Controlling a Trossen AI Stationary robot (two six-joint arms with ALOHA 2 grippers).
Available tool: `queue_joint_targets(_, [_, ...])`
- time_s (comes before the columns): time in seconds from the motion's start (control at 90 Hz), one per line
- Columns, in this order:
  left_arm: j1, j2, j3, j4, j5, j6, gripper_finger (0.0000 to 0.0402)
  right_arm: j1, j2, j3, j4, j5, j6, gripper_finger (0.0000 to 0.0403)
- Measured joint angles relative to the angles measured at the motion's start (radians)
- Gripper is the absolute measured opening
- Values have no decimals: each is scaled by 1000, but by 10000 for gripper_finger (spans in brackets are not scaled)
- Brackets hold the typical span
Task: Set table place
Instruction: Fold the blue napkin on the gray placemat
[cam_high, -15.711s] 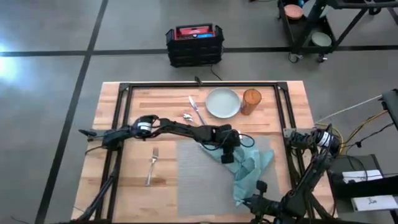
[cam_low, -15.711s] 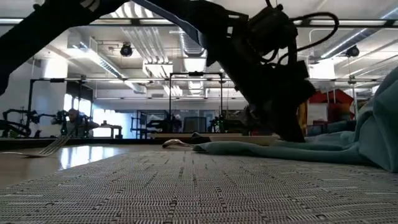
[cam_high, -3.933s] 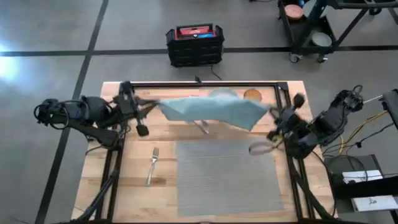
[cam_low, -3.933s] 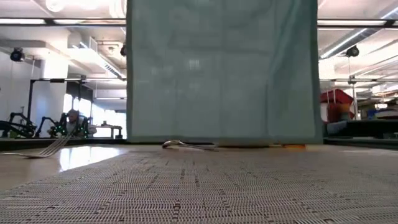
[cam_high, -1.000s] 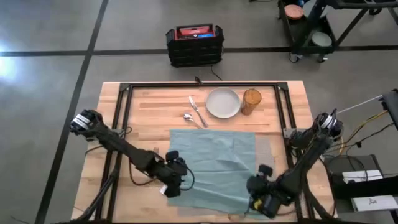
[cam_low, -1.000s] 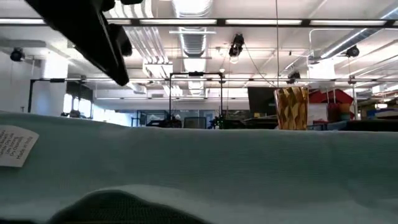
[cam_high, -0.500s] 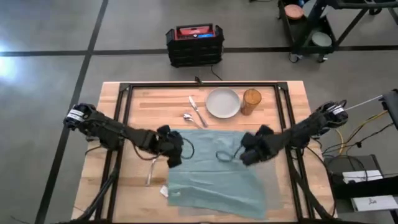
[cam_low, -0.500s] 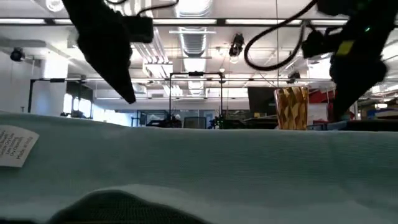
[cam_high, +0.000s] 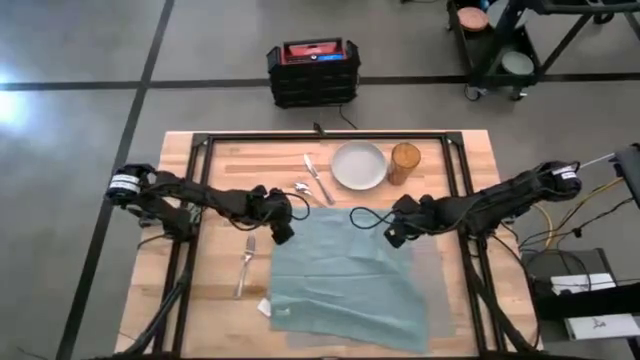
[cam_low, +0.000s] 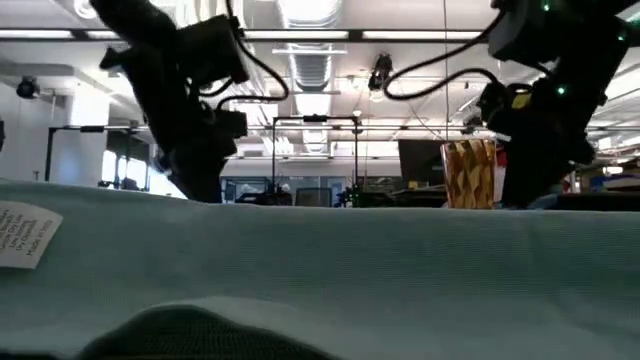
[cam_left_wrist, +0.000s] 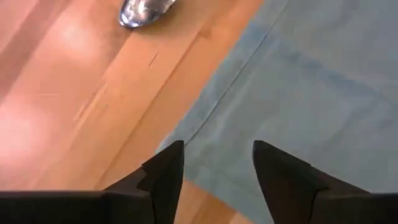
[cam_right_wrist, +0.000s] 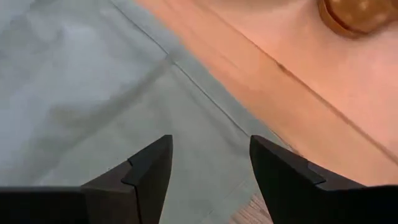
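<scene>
Left pincer (cam_high: 283, 232) low, fingers spread, right pincer (cam_high: 394, 236) likewise

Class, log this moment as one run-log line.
teal cloth napkin: spread over grey woven placemat | left gripper: open, far-left corner | right gripper: open, far-right corner

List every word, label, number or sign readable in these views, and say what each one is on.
No text can be read.
White care tag at a napkin corner: lines of print, too blurred to read.
Same tag from above: too small to read.
Red item in the black crate on the floor: no legible marking.
</scene>
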Motion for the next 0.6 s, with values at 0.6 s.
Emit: queue_joint_targets(0.6, [63,38,-125,240,-3,50,118,-1,94,-122,101,169,151,159])
